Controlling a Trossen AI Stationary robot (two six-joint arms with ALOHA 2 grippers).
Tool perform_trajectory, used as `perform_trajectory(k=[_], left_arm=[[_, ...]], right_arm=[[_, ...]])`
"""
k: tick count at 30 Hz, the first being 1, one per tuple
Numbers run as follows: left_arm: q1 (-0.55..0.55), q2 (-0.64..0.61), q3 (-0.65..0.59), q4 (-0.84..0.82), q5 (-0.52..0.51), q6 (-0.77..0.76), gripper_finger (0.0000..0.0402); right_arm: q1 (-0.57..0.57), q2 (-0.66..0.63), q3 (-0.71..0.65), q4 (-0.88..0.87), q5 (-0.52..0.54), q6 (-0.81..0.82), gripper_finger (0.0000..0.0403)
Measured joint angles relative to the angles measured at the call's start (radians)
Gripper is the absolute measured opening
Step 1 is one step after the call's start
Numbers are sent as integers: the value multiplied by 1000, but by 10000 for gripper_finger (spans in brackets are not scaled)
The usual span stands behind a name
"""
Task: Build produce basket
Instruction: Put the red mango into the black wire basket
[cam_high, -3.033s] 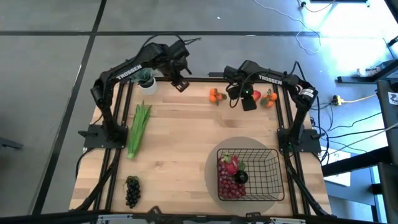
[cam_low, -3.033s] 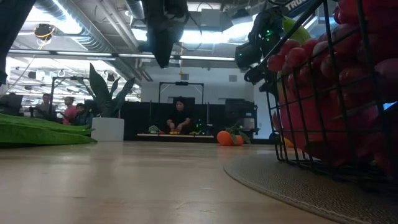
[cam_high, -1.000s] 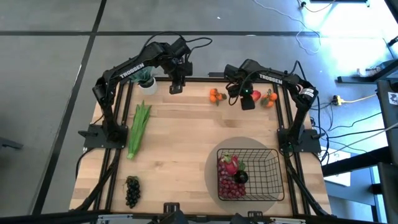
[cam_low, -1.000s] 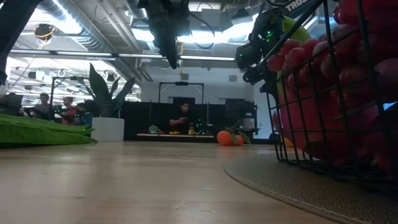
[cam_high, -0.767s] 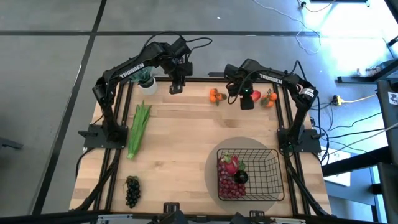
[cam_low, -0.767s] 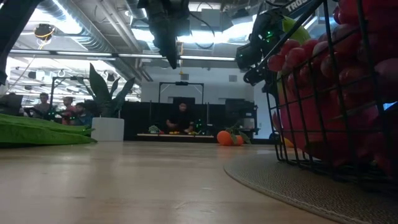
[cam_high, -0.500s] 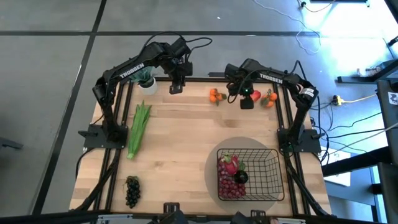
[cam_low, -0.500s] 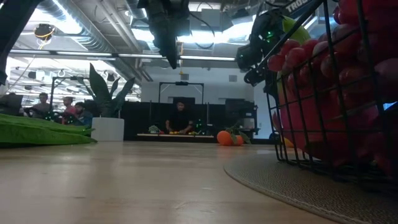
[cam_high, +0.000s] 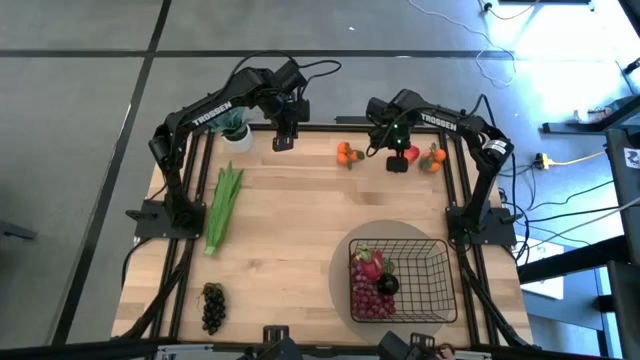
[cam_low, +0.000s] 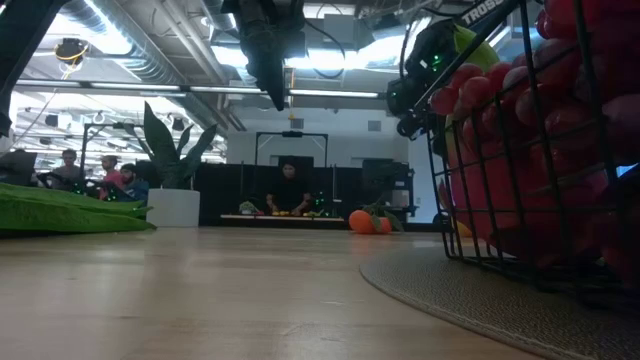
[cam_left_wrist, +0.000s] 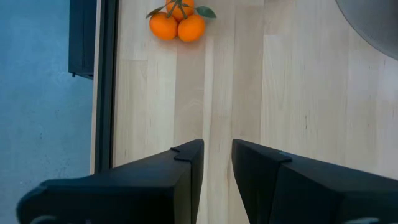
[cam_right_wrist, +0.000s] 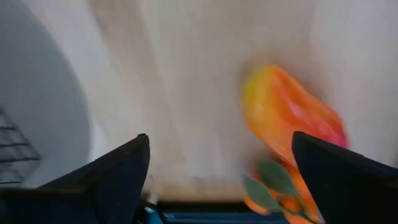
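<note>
Basket (cam_high: 404, 280) sits near the table's front-right edge.
Right gripper (cam_high: 398, 160) spread wide above mango (cam_right_wrist: 291, 116); left gripper (cam_high: 283, 139) nearly pressed together, empty.

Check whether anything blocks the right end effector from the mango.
Nothing visible does. The right end effector hangs open over the table's far edge with the mango straight ahead of its right finger; only bare wood lies between. A tangerine cluster sits close beside the mango, not in the path.
</note>
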Motion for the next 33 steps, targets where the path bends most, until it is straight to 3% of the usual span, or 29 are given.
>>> perform_trajectory(k=[3,12,20,24,33], left_arm=[[0,0,0,0,0,0,71],[0,0,0,0,0,0,71],[0,0,0,1,0,0,71],[0,0,0,2,0,0,71],[0,0,0,2,0,0,71]], right_arm=[[-1,0,0,-3,122,4,375],[0,0,0,56,283,3,375],[1,0,0,35,215,-6,375],[1,0,0,29,213,-127,375],[1,0,0,45,70,-369,375]])
